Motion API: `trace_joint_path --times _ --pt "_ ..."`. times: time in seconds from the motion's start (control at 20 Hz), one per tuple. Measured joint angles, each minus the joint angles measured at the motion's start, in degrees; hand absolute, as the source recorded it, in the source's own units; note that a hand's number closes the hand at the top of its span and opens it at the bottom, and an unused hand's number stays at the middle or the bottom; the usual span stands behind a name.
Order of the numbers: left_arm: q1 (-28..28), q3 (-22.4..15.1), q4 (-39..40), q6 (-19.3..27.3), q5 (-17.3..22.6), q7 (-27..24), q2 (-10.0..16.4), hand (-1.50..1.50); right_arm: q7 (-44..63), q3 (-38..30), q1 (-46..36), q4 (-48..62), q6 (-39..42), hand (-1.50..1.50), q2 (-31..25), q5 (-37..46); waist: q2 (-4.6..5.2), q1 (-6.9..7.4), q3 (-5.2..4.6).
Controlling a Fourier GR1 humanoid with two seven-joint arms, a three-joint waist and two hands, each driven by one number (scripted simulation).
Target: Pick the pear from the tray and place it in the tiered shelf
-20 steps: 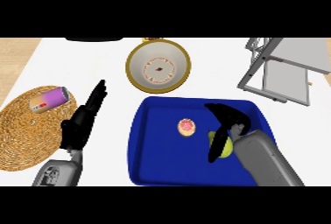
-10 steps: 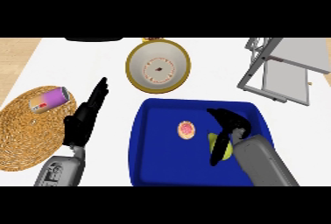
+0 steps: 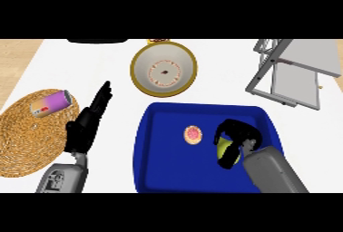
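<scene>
While the white counter (image 3: 100, 68) fills most of the frame, the right hand (image 3: 237, 131) is curled over the pear (image 3: 223, 146) at the right side of the blue tray (image 3: 161, 167).

A wood-toned strip shows at the upper left edge. The pear is largely hidden. A small round pink-centred item (image 3: 193, 134) lies just left of it. The tiered shelf (image 3: 295, 72) stands upper right, well apart. A gold-rimmed plate (image 3: 164, 70) sits top centre. The left hand (image 3: 87, 124), fingers straight and holding nothing, lies between the tray and a woven mat (image 3: 20, 145) bearing a can (image 3: 51, 103), whose label is unreadable.
</scene>
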Motion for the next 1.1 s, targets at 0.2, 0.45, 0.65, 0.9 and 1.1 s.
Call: trace_joint_path --times 0.2,0.45,0.65,0.9,1.1 --pt "0.38 0.07 -1.23 -0.27 -0.37 0.67 -0.27 0.00 -1.63 0.21 0.59 -1.37 0.68 1.50 0.41 2.18 0.12 -0.02 0.10" --pt "1.13 0.79 -1.17 -0.10 -0.09 0.53 -0.06 0.00 -21.29 3.48 2.75 -10.74 5.26 1.50 -11.27 0.98 -0.41 -1.27 0.42" --pt "1.56 1.27 -0.93 0.17 0.20 0.66 -0.16 0.00 -36.21 4.63 2.55 -18.32 7.02 1.50 -18.71 -0.78 -1.02 -2.61 0.79" --pt "2.53 2.50 -1.07 0.77 0.42 0.36 0.35 0.00 -55.22 -0.02 5.41 -23.65 6.42 1.50 -28.49 -5.14 -0.74 -4.39 1.00" --pt "3.05 2.89 -1.48 1.05 0.49 0.03 0.45 0.00 -66.98 -7.11 9.74 -22.70 3.72 1.50 -34.29 -12.73 -0.34 -5.39 1.00"
